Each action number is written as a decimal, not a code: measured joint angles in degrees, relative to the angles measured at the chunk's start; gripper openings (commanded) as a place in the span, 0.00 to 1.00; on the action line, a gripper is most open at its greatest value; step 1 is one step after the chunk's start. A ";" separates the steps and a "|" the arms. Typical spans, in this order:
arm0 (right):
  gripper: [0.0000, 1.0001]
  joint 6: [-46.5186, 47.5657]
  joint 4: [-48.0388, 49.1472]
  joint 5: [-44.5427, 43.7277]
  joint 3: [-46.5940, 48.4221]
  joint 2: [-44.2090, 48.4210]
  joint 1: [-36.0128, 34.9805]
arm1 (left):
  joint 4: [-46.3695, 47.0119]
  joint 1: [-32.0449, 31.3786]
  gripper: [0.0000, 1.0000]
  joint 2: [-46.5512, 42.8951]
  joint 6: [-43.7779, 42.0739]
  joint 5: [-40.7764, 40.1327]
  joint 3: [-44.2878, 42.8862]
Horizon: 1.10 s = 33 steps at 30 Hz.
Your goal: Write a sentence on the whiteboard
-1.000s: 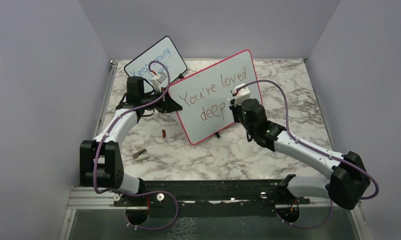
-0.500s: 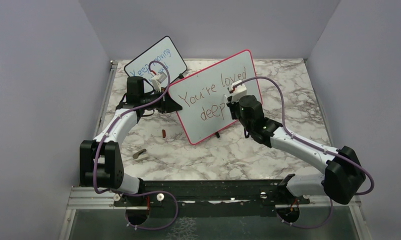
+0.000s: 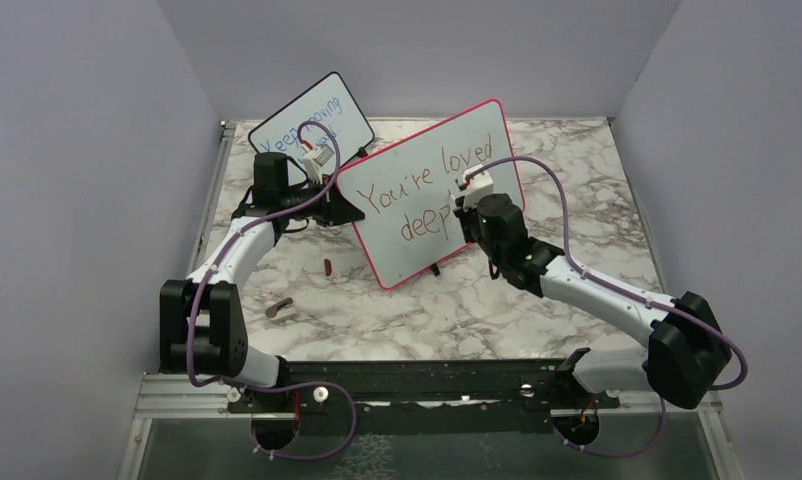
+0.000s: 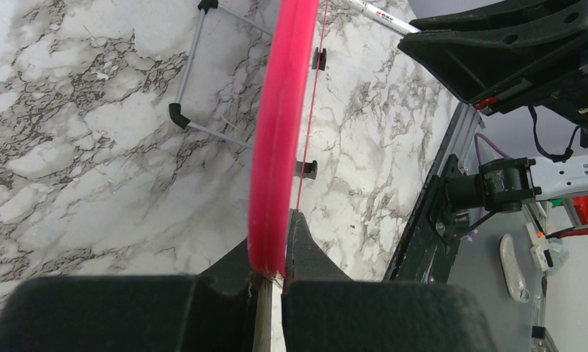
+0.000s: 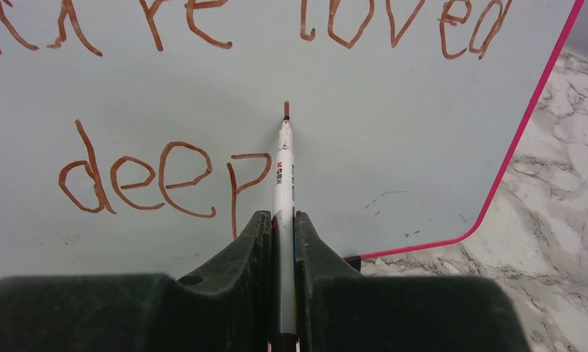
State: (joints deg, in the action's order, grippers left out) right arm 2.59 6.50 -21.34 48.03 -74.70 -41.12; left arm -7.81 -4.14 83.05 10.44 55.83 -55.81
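Left arm first: its elbow is folded high near its base, and the forearm reaches forward so the left gripper (image 4: 270,255) meets the side edge of the whiteboard (image 3: 397,255). The two black fingers (image 4: 306,249) are pressed onto the red-pink frame, one on each face. From the left wrist, the rim runs straight up and away from the pinch. The board stands upright on its small black feet, tilted, on the marble table (image 3: 577,200).

Over to the right arm: its shoulder link sits low at the near right. The long white forearm runs diagonally inward and the wrist turns up toward the board's face. The right gripper (image 5: 282,229) is clamped tight around a white marker (image 5: 284,172), whose barrel points straight out from between the fingers. Its brownish tip is at the white surface, though I cannot tell whether it is actually touching.

The sentence (image 3: 427,190) reads "You're loved" across the top row, above the tip. Below it is "deep", just left of the marker barrel, the "p" right beside it. The board's rounded lower corner lies off to the right of the fingers.

Beyond the left gripper leans a smaller black-framed board (image 3: 312,125) with blue writing. On the near side of that gripper, a small red piece (image 3: 328,265) lies on the marble.
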 measured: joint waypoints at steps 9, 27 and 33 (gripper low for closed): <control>0.00 -1.55 -2.32 0.39 -3.50 1.95 0.00 | -0.02 0.00 0.00 0.02 0.00 0.00 0.00; 0.00 -4.04 -4.22 0.26 -6.16 4.28 0.00 | -0.02 0.00 0.00 0.04 -0.04 0.00 -0.02; 0.00 -4.02 -4.02 -1.79 -6.32 5.84 0.28 | -0.04 0.00 0.00 0.04 -0.07 0.00 -0.02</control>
State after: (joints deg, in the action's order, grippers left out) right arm -1.43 2.48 -23.14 41.71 -68.86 -40.84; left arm -7.86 -4.14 83.09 10.37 55.83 -55.83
